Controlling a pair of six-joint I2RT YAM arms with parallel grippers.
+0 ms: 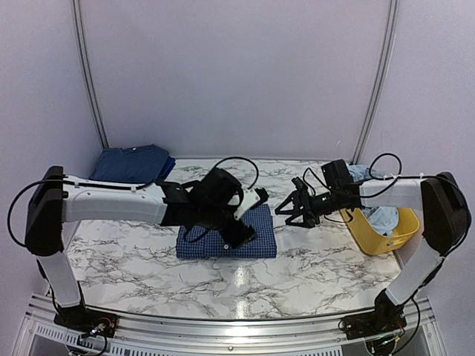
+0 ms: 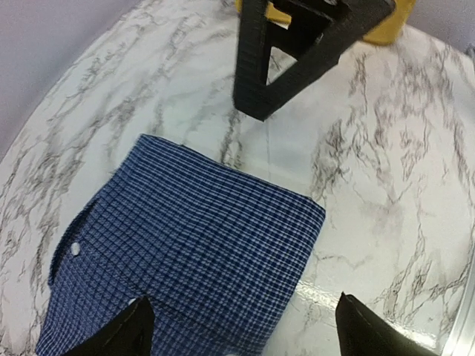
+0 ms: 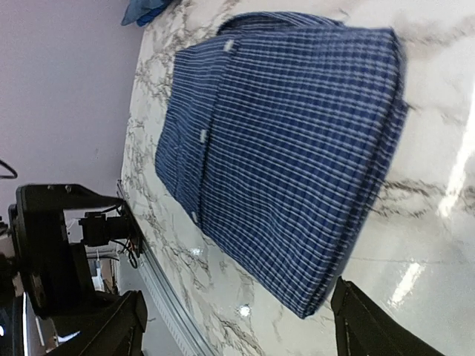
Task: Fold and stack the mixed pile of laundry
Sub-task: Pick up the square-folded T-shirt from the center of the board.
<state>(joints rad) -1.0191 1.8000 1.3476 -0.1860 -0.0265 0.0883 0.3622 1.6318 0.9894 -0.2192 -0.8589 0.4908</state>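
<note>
Navy checked shirt (image 1: 261, 236) lies folded flat in the middle of the tabletop (image 1: 133, 259). Left tool (image 2: 241, 334) hangs over it, fingers spread, pinching nothing. Right tool (image 1: 292, 213), likewise spread and empty, hovers just right of it. Folded blue garments (image 1: 133, 163) sit far left.

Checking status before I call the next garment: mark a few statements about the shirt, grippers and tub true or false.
1. The checked shirt lies folded on the table. True.
2. The left gripper is clamped on the shirt. False: it stands open over it.
3. The right gripper holds a garment. False: open, empty.
4. The yellow tub is empty. False: light-blue cloth lies in it.
5. A dark-blue pile sits at the back left. True.
</note>
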